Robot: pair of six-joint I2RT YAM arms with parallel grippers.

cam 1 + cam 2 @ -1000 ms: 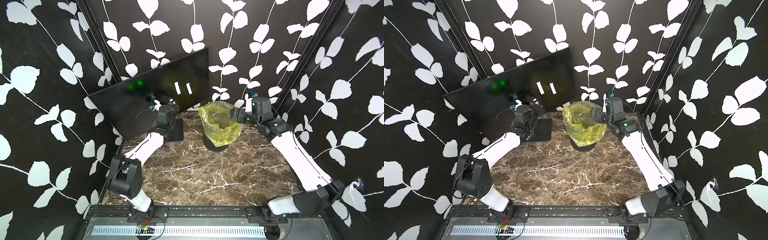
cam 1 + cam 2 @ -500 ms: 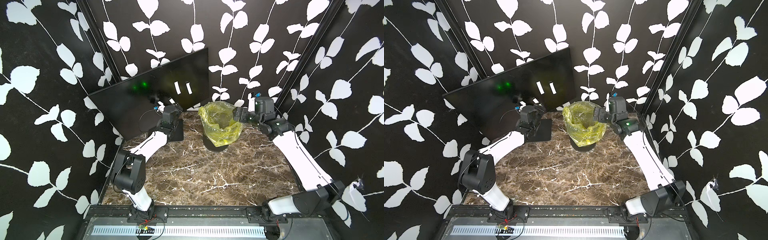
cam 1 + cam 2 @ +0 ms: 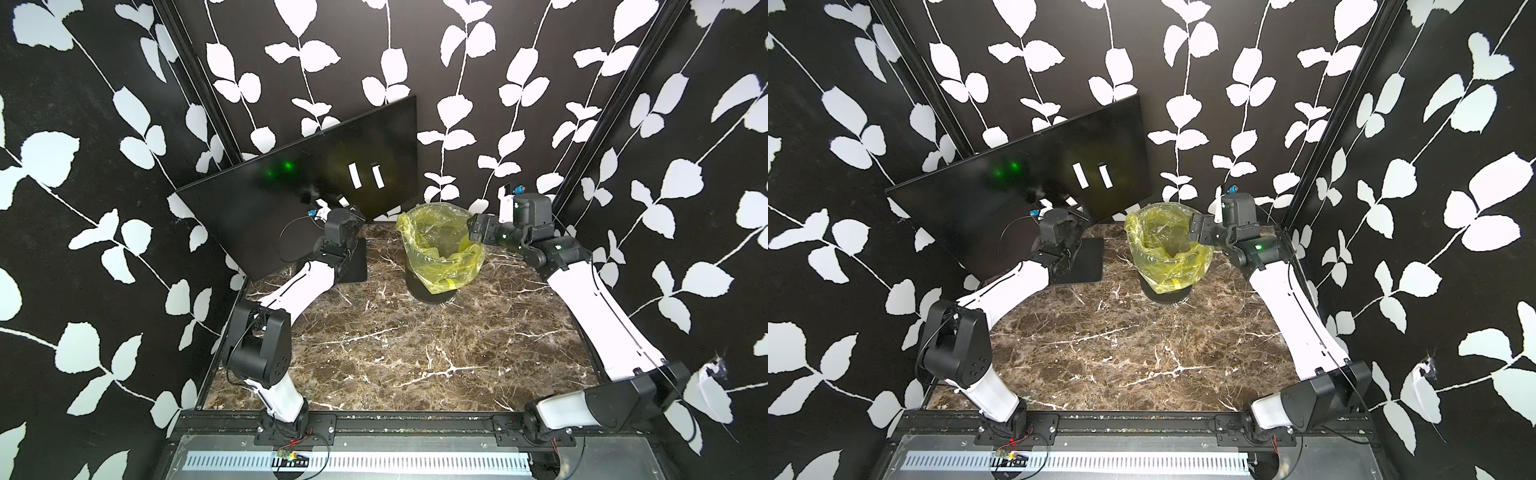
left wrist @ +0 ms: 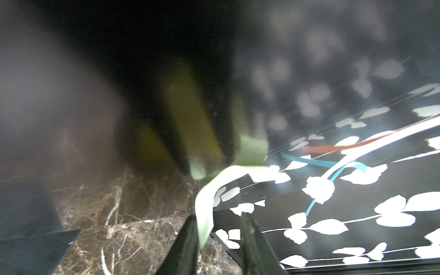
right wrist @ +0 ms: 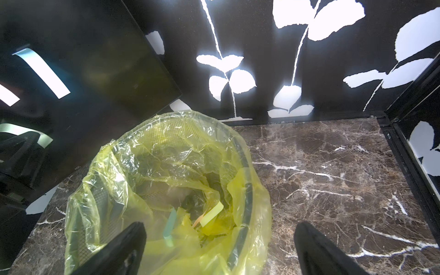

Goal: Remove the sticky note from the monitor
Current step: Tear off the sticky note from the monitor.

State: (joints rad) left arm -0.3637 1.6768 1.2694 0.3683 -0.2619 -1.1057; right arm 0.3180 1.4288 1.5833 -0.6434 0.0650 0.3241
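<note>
The monitor (image 3: 266, 216) (image 3: 984, 224) leans at the back left, its glossy black screen mirroring the walls. In the left wrist view a pale green sticky note (image 4: 206, 202) curls off the screen (image 4: 345, 238). Its free end hangs between the fingers of my left gripper (image 4: 219, 215). The note rests against one finger (image 4: 188, 238), and a gap shows to the other finger, so the jaws stand open. In both top views the left wrist (image 3: 338, 232) (image 3: 1059, 232) hides those fingers at the monitor's lower edge. My right gripper (image 5: 220, 225) (image 3: 476, 226) hangs open and empty over the bin.
A mesh bin lined with a yellow bag (image 3: 440, 253) (image 3: 1167, 249) (image 5: 114, 195) stands right of the monitor's flat black stand base (image 3: 355, 266). Several discarded notes lie in it, one yellow (image 5: 212, 213) and one blue (image 5: 170, 226). Patterned walls close in on three sides.
The left wrist has shifted slightly to the right along the monitor's lower edge. The right wrist has drifted a little to the right above the bin.
</note>
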